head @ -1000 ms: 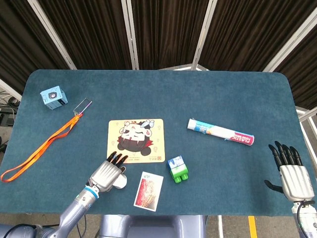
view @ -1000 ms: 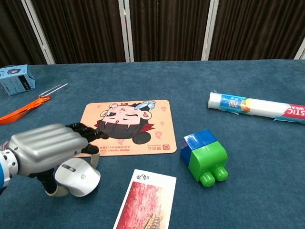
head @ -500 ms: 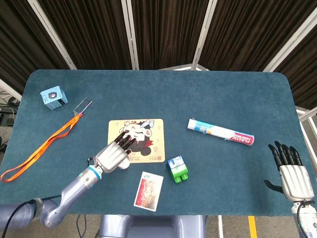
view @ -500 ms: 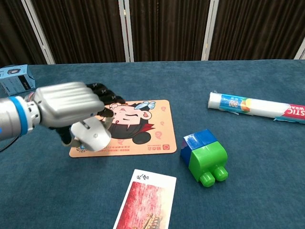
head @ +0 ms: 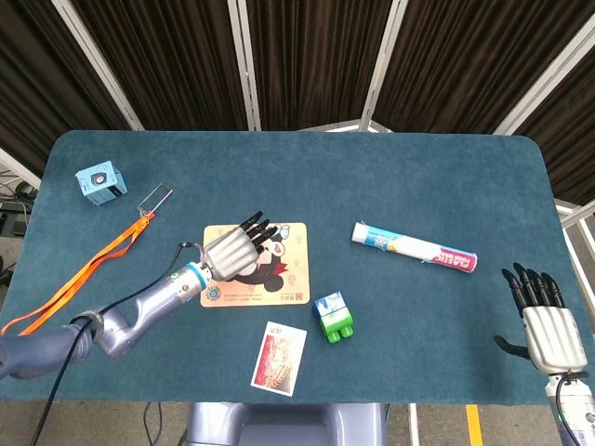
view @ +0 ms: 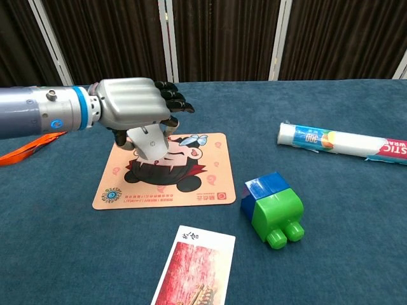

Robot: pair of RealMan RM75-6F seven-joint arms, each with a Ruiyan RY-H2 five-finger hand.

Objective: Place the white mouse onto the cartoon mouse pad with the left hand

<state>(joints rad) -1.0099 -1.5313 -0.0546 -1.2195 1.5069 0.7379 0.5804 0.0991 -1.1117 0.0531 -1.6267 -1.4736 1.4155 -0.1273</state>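
About midway between the bench's near and far edges, the cartoon mouse pad (view: 166, 171) lies flat; directly above its middle the left hand (view: 130, 105) carries the white mouse (view: 149, 140), fingers (view: 173, 100) curled over it, rear end tilted downward, pad straight below

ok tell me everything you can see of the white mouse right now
The white mouse is a smooth, pale, plastic-looking computer mouse, partly hidden under the left robot hand, which grips it from above. In the chest view most of its top shows, hanging tilted below the palm. It is over the cartoon mouse pad, above the printed character's head; whether it touches the pad cannot be told. In the head view the hand covers it completely.
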